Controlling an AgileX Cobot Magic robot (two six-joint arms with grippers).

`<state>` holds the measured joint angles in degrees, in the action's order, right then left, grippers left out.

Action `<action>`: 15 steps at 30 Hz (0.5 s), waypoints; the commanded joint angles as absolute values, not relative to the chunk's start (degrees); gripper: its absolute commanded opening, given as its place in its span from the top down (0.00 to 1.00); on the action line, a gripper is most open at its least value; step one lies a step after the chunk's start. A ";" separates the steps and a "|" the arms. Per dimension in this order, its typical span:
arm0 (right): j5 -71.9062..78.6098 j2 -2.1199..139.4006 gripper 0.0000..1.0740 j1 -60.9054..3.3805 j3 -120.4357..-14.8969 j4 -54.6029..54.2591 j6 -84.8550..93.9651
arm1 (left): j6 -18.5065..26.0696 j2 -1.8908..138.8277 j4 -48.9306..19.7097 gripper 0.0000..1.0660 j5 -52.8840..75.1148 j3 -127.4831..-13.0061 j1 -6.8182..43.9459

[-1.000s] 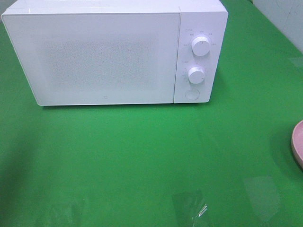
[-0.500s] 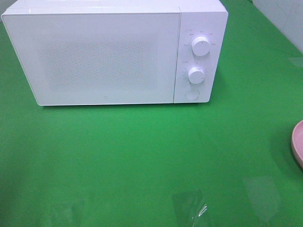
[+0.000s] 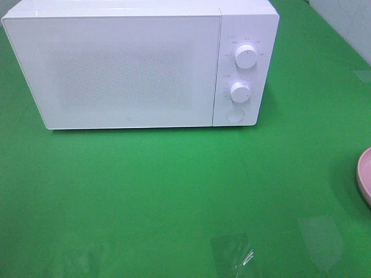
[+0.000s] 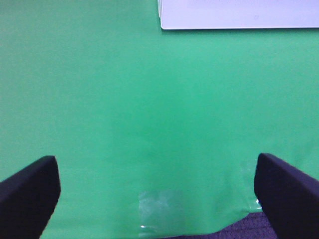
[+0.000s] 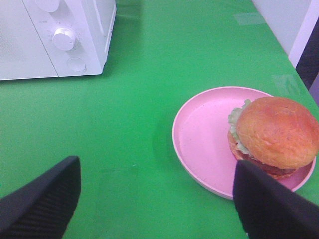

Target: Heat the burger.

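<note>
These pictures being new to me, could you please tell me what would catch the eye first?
The white microwave stands at the back of the green table, door shut, with two knobs on its right panel. The burger sits on the pink plate, toward one edge; the high view shows only the plate's rim at the right border. Both grippers, left and right, are open and empty.

The microwave [image 3: 139, 63] stands at the back of the table [image 3: 174, 191], its door shut and its two knobs [image 3: 246, 57] at its right. The plate [image 5: 209, 134] lies well apart at the front right edge, with the burger [image 5: 274, 134] on it, toward one side.
</note>
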<state>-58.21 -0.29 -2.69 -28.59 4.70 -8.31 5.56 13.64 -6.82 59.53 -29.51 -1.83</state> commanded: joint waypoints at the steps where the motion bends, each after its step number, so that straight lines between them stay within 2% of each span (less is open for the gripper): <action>1: -57.30 -1.66 0.29 -2.23 -28.48 4.76 -7.73 | 5.61 11.34 -6.47 0.06 58.96 -29.34 -1.95; 8: -57.30 -1.66 0.29 -2.23 -28.48 4.76 -7.73 | 5.61 0.80 -6.47 0.06 58.96 -29.34 -2.12; 15: -57.30 -1.66 0.29 -2.23 -28.48 4.76 -7.73 | 5.61 -1.78 -6.47 0.06 58.90 -29.34 -2.29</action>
